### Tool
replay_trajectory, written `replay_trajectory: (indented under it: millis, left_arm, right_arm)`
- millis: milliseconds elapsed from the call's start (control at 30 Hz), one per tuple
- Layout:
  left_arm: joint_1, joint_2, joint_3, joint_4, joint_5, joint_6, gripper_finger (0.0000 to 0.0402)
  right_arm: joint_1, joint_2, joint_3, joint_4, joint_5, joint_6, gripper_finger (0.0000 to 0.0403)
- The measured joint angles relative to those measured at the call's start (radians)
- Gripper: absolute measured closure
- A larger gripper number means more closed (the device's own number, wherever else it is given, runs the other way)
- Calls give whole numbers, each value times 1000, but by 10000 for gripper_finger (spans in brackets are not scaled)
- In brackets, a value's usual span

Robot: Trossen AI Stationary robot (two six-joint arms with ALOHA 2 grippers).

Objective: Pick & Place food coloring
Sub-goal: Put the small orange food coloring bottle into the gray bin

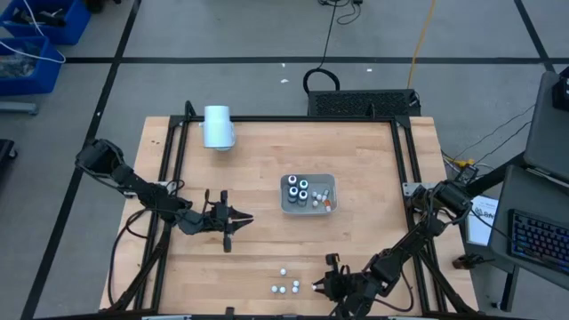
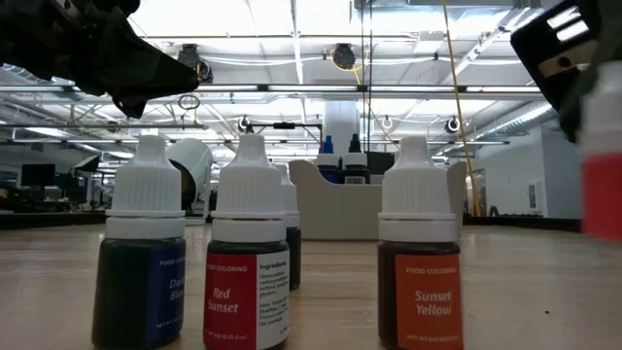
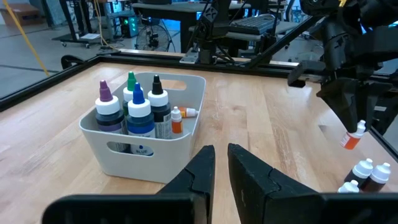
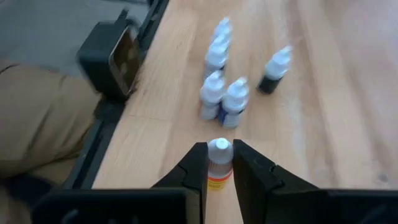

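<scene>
Right gripper (image 4: 219,167), bottom centre of the high view: clamped on one orange-labelled bottle (image 4: 219,163), upright, white cap up, long axis vertical. Loose bottles (image 1: 284,283) stand just left of it. Bin (image 1: 288,206) mid-table holds more. Left gripper (image 1: 238,220), centre-left, fingers together, empty, arm raised, pointing right.

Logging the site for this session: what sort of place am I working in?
Probably an open robotics lab or workshop: exposed ceiling lights, a taped floor around the wooden table, and blue storage bins.
</scene>
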Motion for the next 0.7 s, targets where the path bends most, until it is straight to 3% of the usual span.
replay_trajectory:
  millis: [700]
  left_arm:
    - [0, 0, 0, 2, 0, -1, 350]
  right_arm:
    - [40, -93, -1, -27, 122, -49, 358]
